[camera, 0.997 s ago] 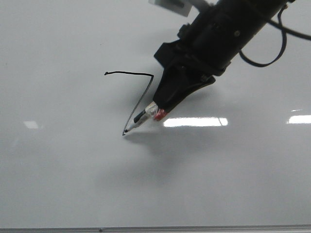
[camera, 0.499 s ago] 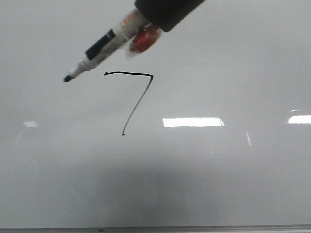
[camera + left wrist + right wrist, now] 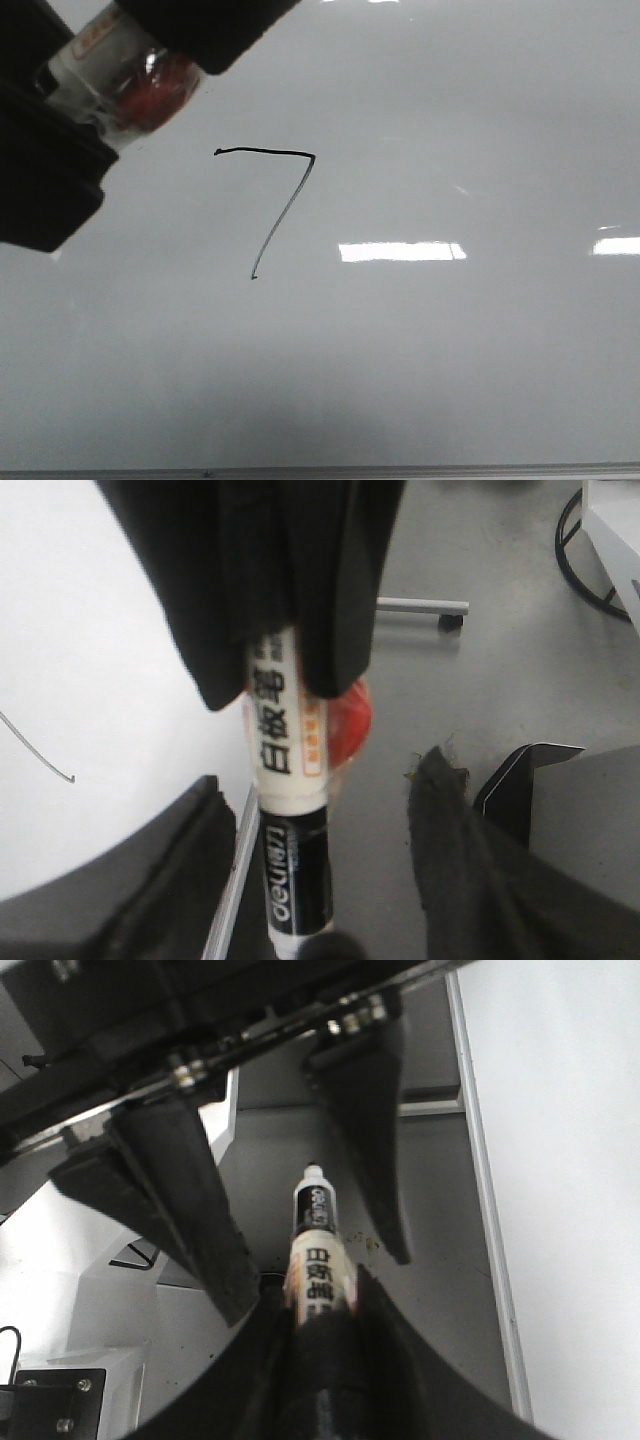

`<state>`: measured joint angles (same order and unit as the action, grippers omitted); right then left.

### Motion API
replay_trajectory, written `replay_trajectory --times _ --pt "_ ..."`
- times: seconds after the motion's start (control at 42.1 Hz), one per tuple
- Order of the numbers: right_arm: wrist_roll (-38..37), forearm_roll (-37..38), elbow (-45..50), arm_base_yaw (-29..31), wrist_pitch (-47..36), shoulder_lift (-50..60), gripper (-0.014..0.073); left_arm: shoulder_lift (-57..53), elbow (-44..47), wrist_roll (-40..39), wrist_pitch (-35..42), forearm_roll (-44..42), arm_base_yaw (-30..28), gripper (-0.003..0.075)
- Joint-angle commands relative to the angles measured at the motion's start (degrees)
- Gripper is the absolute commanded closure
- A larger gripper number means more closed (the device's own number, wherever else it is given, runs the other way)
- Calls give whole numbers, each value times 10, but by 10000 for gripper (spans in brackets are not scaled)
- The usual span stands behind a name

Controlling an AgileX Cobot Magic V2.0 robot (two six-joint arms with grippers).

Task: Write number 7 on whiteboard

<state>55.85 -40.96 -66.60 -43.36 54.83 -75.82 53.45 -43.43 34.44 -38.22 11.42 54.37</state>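
The number 7 [image 3: 285, 200] is drawn in thin black line on the whiteboard [image 3: 450, 350]; its tail also shows in the left wrist view [image 3: 40, 760]. My right gripper [image 3: 200, 30] is shut on the white and black marker [image 3: 110, 70], held off the board at the upper left, close to the camera. In the right wrist view the right gripper [image 3: 320, 1310] grips the marker [image 3: 315, 1230]. My left gripper [image 3: 310, 880] is open, and the marker [image 3: 290, 770] hangs between its fingers [image 3: 170, 870] without touching them. It is the black block [image 3: 40, 170] at the left.
The board's grey frame edge [image 3: 400, 470] runs along the near side. Bright light reflections [image 3: 400, 251] lie right of the 7. Beyond the board's side edge are grey floor, a wheeled base leg [image 3: 420, 607] and a dark stand [image 3: 525, 775].
The right gripper lifted the marker off the foot of the 7 and carried it up and left, close to the camera. The left gripper came into view around it.
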Motion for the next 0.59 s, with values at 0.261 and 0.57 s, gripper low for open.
replay_trajectory --times 0.261,0.57 --pt "7 -5 -18 -1 7 18 643 -4 -22 0 31 6 4 645" --pt "-38 -3 -18 4 -22 19 -3 -4 -20 -5 -2 5 4 661"
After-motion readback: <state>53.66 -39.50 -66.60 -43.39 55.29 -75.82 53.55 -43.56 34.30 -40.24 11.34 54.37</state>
